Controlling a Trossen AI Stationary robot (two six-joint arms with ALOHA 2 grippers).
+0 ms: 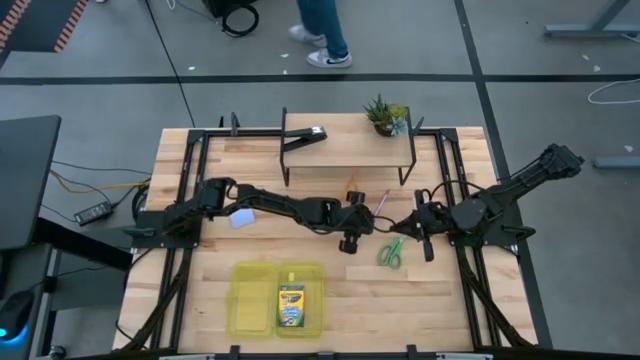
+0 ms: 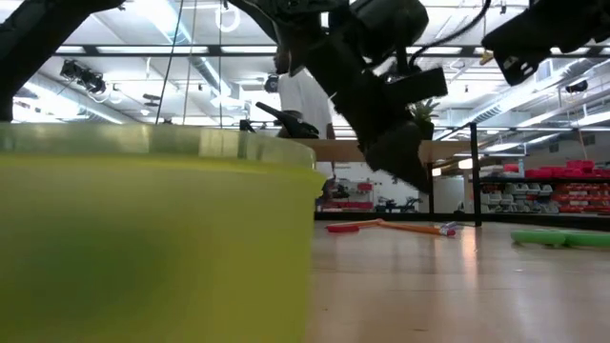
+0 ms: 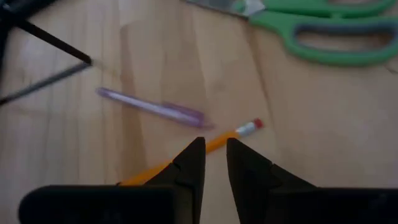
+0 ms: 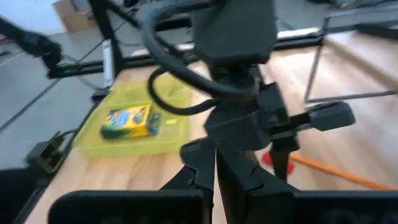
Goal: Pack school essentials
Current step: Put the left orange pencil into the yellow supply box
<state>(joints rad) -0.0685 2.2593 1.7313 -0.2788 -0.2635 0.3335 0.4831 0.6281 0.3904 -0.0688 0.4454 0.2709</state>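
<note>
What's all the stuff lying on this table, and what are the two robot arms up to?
Tray: one, yellow-green, near edge of the table.
Crayon box: one, yellow and green, inside the tray.
Scissors: one pair, green handles, right of centre.
Orange pencils: two, flat on the table under the left tool.
Purple pencil: one, flat beside the orange pencils.
Pale block: one, bluish-white, under the left arm.
Potted plant: one, green, on the raised shelf.
Person: one, walking on the floor beyond the table.
Left tool: fingers slightly apart over the orange pencils.
Right tool: shut, empty, near the scissors.
</note>
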